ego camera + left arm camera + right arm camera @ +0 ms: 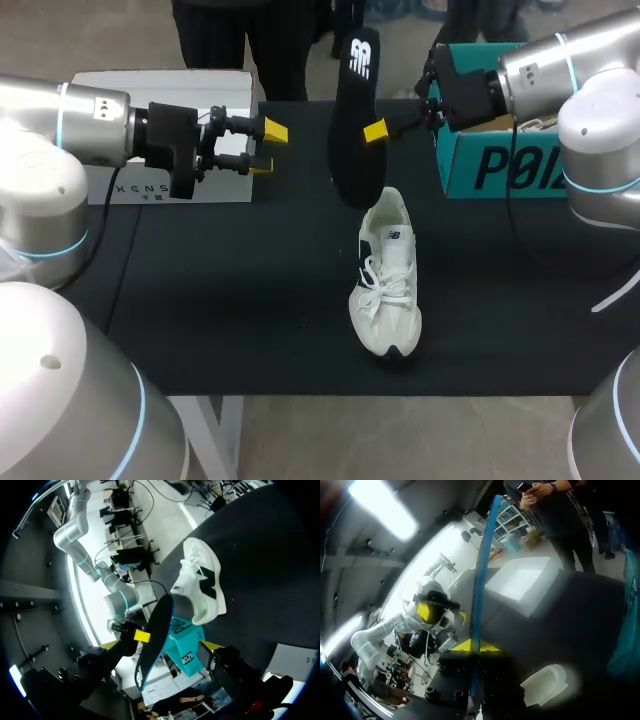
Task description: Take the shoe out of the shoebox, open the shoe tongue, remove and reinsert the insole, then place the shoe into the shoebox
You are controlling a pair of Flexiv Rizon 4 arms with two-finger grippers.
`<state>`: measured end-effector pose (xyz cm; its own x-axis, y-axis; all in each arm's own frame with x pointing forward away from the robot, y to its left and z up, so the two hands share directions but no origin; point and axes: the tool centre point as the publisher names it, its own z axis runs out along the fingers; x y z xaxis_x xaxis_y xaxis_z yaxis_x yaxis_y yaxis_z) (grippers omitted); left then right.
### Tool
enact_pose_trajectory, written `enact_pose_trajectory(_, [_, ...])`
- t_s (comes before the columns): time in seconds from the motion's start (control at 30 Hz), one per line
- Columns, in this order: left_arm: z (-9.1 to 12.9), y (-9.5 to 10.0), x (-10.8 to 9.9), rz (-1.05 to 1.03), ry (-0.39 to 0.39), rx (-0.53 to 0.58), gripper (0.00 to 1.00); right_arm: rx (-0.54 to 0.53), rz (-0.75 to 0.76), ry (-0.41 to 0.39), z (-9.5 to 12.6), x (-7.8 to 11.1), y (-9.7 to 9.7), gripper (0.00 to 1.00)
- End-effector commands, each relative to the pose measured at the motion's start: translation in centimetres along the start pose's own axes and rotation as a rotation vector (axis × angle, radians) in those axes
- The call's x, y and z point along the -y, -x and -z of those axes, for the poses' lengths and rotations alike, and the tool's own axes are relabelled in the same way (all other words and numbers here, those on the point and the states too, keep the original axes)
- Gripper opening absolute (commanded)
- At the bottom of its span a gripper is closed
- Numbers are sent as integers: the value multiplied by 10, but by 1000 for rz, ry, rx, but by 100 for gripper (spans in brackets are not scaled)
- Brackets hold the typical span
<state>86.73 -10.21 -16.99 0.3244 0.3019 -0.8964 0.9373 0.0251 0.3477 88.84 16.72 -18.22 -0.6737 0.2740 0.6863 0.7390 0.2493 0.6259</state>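
Note:
A white shoe (387, 275) with dark side marks lies on the black table (220, 290), toe toward the front edge. My right gripper (376, 131) is shut on the black insole (358, 120), which hangs upright in the air above the shoe's heel. In the right wrist view the insole (482, 570) shows edge-on, pinched between my right gripper's (471, 646) yellow tips, with the shoe (545, 682) beside and below. My left gripper (268, 148) stands open to the left of the insole, holding nothing. From the left wrist view my left gripper (160, 645) faces the insole (152, 640) and the shoe (200, 585).
The teal shoebox (500, 170) stands at the back right, behind my right gripper; it also shows as the teal shoebox (186, 650). A white box (170, 100) sits at the back left behind my left arm, seen too as the white box (520, 580).

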Motion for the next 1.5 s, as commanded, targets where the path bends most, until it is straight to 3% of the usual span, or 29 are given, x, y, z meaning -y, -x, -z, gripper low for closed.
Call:
enact_pose_trajectory(0.03, [0, 0, -1, 0, -3, -3, 100, 2, -1, 0, -1, 0, 0, 0])
enact_pose_trajectory(0.47, [0, 0, -1, 0, -3, -3, 100, 2, -1, 0, -1, 0, 0, 0])
enact_pose_trajectory(0.6, [53, -17, 9, 118, -120, -111, 100, 2, -1, 0, -1, 0, 0, 0])
enact_pose_trajectory(0.73, [104, -26, 14, 165, -155, -125, 100, 2, -1, 0, -1, 0, 0, 0])
enact_pose_trajectory(0.83, [128, -26, 15, 193, -175, -135, 100, 2, -1, 0, -1, 0, 0, 0])
enact_pose_trajectory(0.93, [139, -26, 13, 251, -196, -118, 100, 2, -1, 0, -1, 0, 0, 0])
enact_pose_trajectory(1.1, [129, -26, 11, 355, -274, -162, 100, 2, -1, 0, -1, 0, 0, 0])
enact_pose_trajectory(1.3, [109, -35, 1, 480, -267, -199, 100, 2, -1, 0, -1, 0, 0, 0])
enact_pose_trajectory(1.33, [104, -35, -3, 503, -280, -166, 100, 2, -1, 0, -1, 0, 0, 0])
enact_pose_trajectory(1.5, [73, -25, -18, 562, -334, -239, 100, 2, -1, 0, -1, 0, 0, 0])
